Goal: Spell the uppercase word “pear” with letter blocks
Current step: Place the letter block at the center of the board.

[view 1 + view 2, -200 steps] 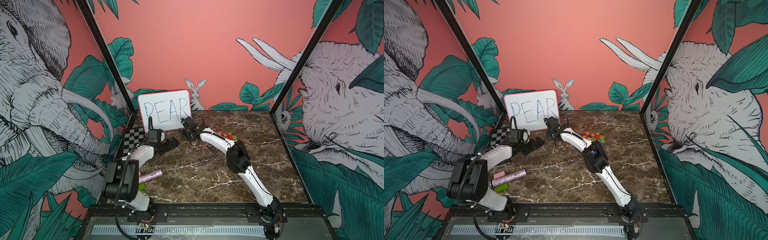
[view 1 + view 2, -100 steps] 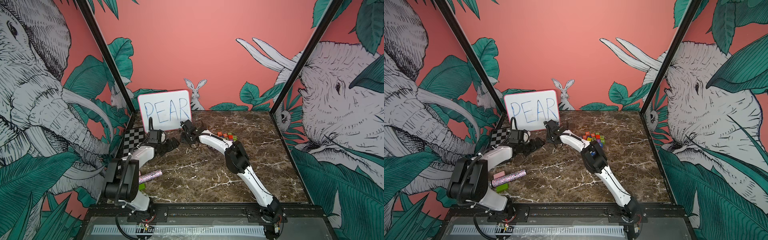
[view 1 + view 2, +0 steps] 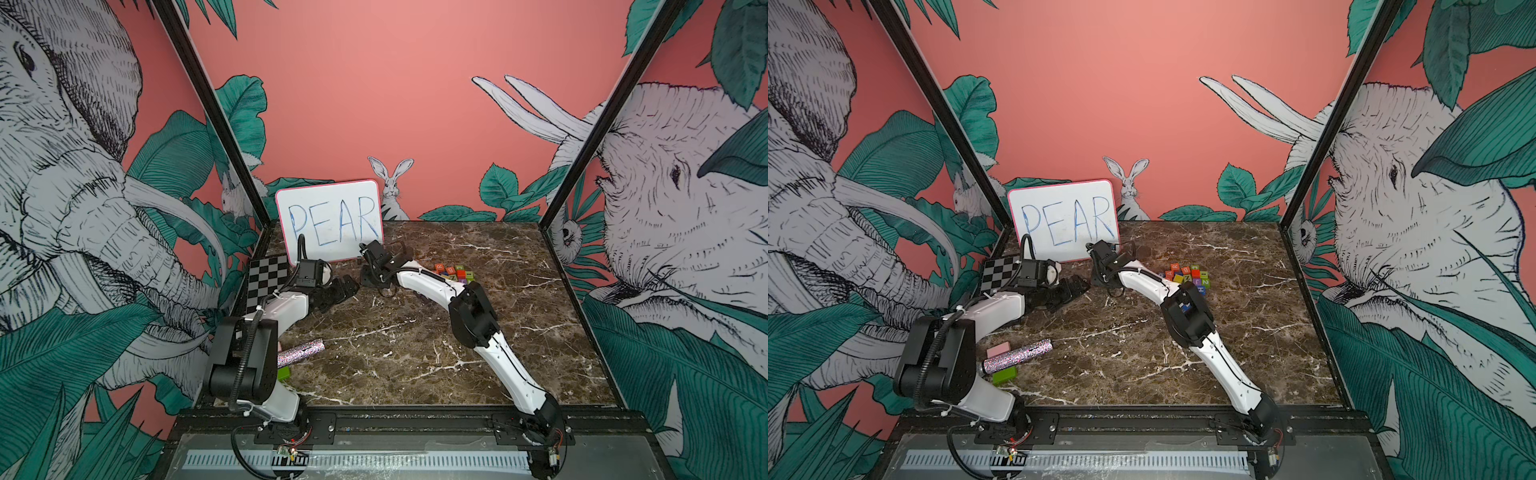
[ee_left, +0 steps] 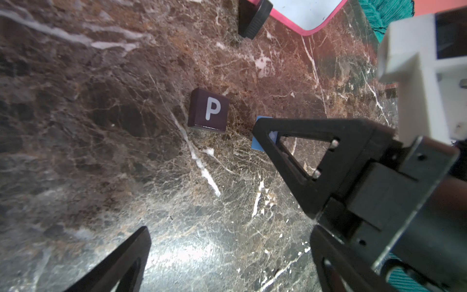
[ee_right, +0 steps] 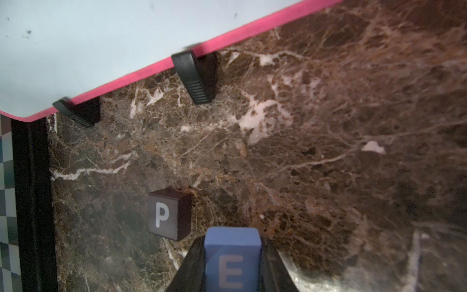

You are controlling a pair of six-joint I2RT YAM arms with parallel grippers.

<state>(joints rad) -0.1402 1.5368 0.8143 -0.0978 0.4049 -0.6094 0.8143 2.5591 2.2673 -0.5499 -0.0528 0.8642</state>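
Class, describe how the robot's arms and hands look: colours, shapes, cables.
The left arm and right arm have white shells joined by bulky black joint housings. A ribbed black cable runs along the left one, a thin dark wire along the right. The left hand and right hand have black wedge-shaped fingers with triangular cut-outs.

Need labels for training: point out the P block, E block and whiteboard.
P block (image 5: 163,215), right wrist view, lettered top face.
E block (image 5: 232,268), right wrist view, lettered face.
whiteboard (image 3: 328,222), in a top view, written face.
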